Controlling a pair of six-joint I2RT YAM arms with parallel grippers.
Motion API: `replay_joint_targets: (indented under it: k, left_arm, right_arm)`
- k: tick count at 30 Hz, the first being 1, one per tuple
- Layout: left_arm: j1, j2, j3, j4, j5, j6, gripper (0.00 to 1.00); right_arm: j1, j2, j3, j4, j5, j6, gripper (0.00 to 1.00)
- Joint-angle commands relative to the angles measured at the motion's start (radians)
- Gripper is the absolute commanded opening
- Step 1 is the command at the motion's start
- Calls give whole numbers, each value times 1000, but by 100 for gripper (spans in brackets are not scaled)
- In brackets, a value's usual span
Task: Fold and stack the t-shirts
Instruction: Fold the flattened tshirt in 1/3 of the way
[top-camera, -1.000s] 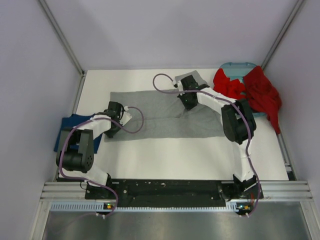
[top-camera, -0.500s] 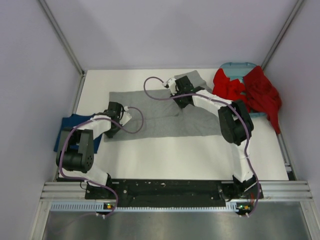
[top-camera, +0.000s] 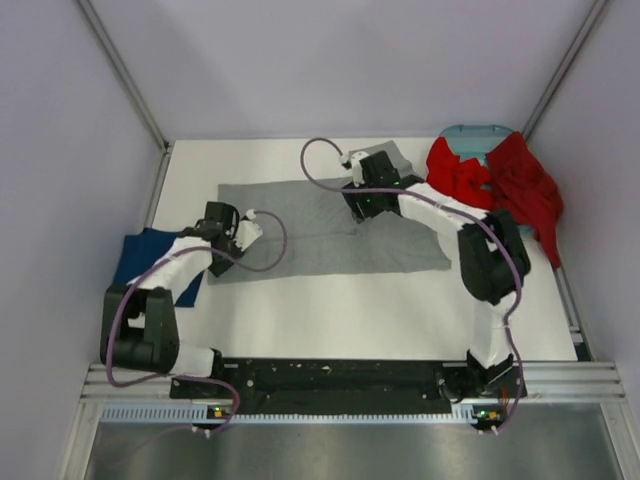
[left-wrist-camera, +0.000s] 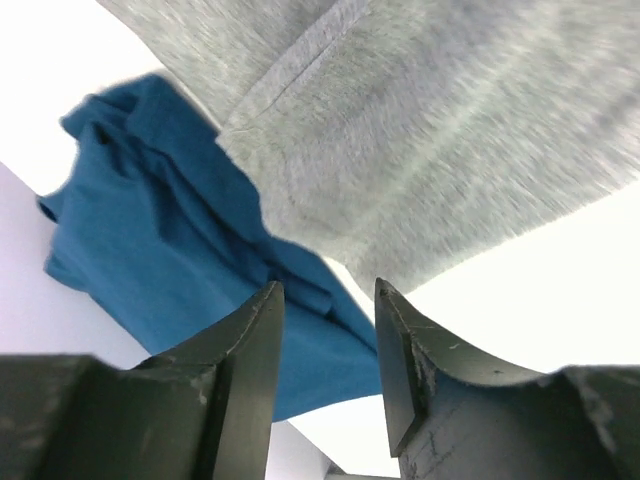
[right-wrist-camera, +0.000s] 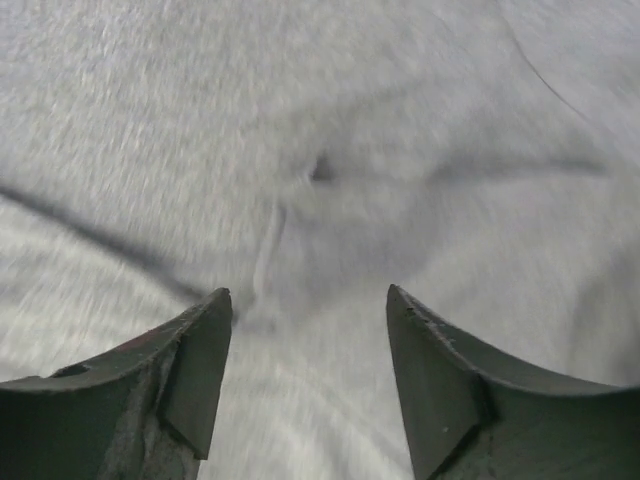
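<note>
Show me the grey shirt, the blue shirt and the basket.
grey shirt (top-camera: 330, 245), top view, middle of the flat cloth
blue shirt (left-wrist-camera: 150, 200), left wrist view, crumpled middle
basket (top-camera: 478, 132), top view, far rim

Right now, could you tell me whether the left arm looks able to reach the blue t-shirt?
Probably yes: the left gripper hangs open and empty at the corner of the grey t-shirt, and the blue t-shirt lies mostly uncovered right beside it, with nothing between them.
</note>
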Motion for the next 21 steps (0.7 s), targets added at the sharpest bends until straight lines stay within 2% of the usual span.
replay_joint_targets:
  k: [1,3,5,8,12,17,21]
  left_arm:
    - [4,-186,-1,-96,209,141,48]
    - [4,-218,-33,-112,272,213,50]
    - [4,-214,-50,-115,291,262,51]
    - [2,-186,-59,-118,303,313,53]
    - [2,-169,-96,-89,315,382,55]
    - [2,-116,-157,48,272,379,55]
    - [2,-62,-179,150,216,325,49]
  right_arm:
    - [-11,-363,-165,-15,170,268,67]
    - [-40,-476,-312,-52,218,368,67]
    - [-76,-600,-478,-70,249,481,73]
    - [-157,-755,-677,-85,275,661,75]
    - [-234,-892,-842,-58,304,854,76]
    - [-315,-843,-874,10,266,897,71]
    - [-369,-736,-880,66,231,891,66]
